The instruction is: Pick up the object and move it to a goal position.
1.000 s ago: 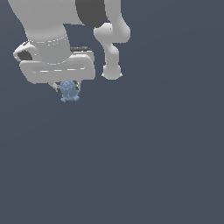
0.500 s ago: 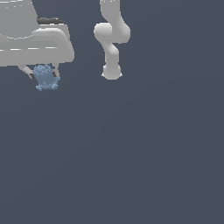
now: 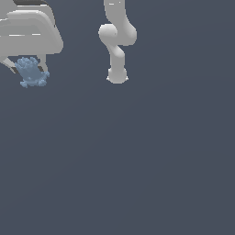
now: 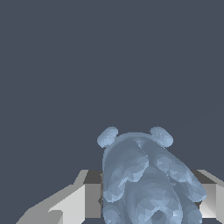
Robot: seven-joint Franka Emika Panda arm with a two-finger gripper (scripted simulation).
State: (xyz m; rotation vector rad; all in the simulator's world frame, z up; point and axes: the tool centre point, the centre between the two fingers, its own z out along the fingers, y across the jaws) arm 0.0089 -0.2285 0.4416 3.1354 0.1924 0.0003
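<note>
Small pale blue-grey lumpy figurine (image 3: 31, 73), faceted low-poly surface with two rounded ear-like knobs, sits clamped between the two fingers of the smooth white matte gripper (image 3: 28, 72) at the exterior view's upper left, jaws closed only to the figurine's width, against flat dark slate-grey background. In the wrist view the figurine (image 4: 146, 179) fills the gap between the pale grey blocky fingers (image 4: 74, 203), its long axis running out along them, knobbed end pointing away from the palm.

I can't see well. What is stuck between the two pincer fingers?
The lumpy blue figurine sits between the pincer fingers, clearest in the wrist view.
</note>
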